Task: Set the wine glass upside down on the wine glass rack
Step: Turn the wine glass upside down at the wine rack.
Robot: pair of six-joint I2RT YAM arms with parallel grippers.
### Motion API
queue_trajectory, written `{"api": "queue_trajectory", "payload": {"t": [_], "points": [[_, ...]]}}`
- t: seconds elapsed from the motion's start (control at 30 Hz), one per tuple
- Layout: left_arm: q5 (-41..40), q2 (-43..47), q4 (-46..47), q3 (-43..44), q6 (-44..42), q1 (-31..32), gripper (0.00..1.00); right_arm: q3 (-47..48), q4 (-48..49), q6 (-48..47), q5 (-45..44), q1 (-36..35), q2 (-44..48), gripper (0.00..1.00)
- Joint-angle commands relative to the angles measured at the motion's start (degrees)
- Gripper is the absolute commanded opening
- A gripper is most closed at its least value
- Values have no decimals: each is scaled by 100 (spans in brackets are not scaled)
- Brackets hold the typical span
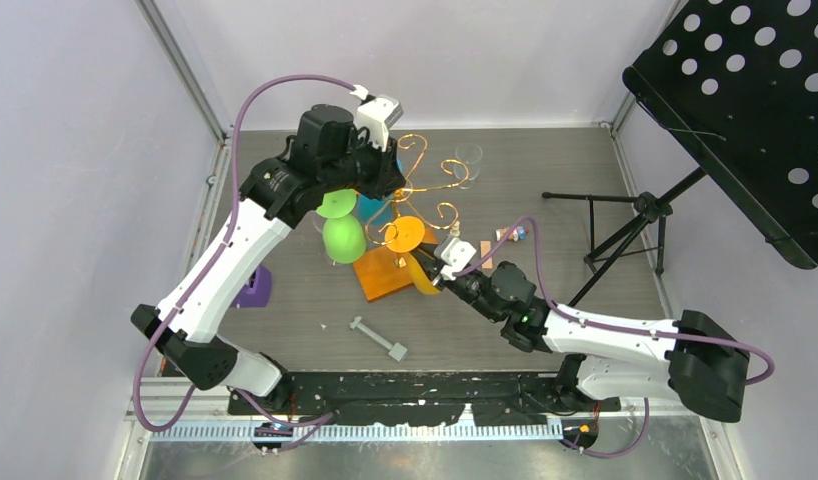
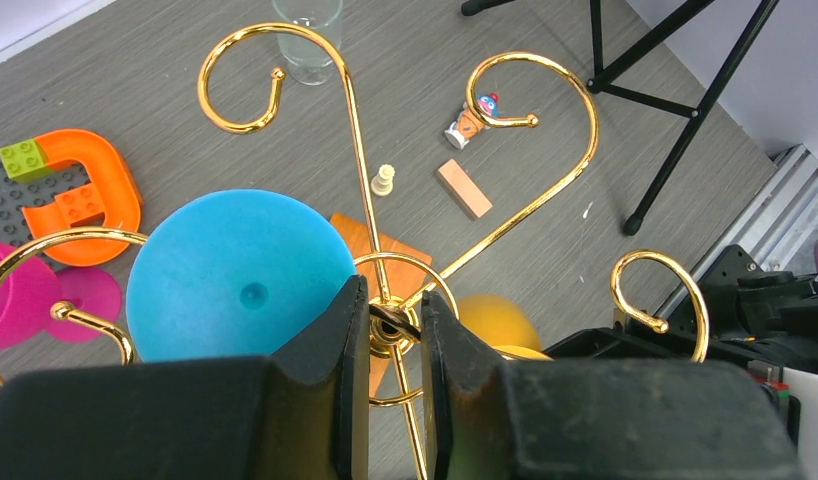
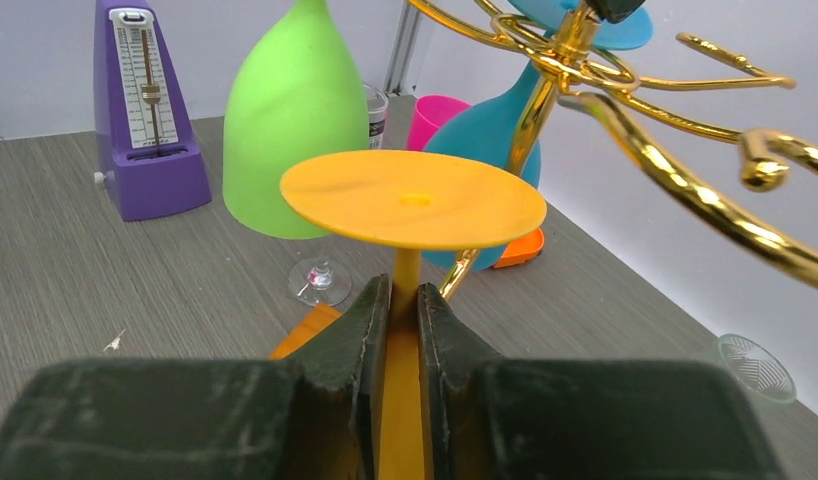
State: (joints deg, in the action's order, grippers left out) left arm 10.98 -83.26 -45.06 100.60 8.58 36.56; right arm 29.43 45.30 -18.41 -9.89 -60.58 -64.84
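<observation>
- Grey wood-grain counter [image 3: 135, 290], pale walls around.
- Wine glass [image 3: 413, 200]: orange, probably light, stiff plastic with a smooth surface. It is inverted, foot uppermost, just beside the rack and below its arms.
- Hold: your right claw [image 3: 405, 297] is clamped on the thin stem under the foot. That is a good spot, but the glass may swivel.
- Wine glass rack [image 3: 538, 105]: thin, springy gold wire. Your left claw [image 2: 395, 312] is clamped on its central hub.
- Green glass [image 3: 295, 120] and blue glass [image 2: 235, 275] hang there.
</observation>
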Motion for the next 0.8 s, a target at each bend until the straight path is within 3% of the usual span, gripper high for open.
{"api": "queue_trajectory", "payload": {"t": [0.0,0.37,0.77], "points": [[154,4,-398,123,12,-37,18,-95,223,-1,45,11,427,5],[170,-38,-415,170,55,-43,18,-177,159,445,636,-15,1328,5],[229,-67,-414,186,94,-42,17,261,-295,473,1207,-131,1414,5]]}}
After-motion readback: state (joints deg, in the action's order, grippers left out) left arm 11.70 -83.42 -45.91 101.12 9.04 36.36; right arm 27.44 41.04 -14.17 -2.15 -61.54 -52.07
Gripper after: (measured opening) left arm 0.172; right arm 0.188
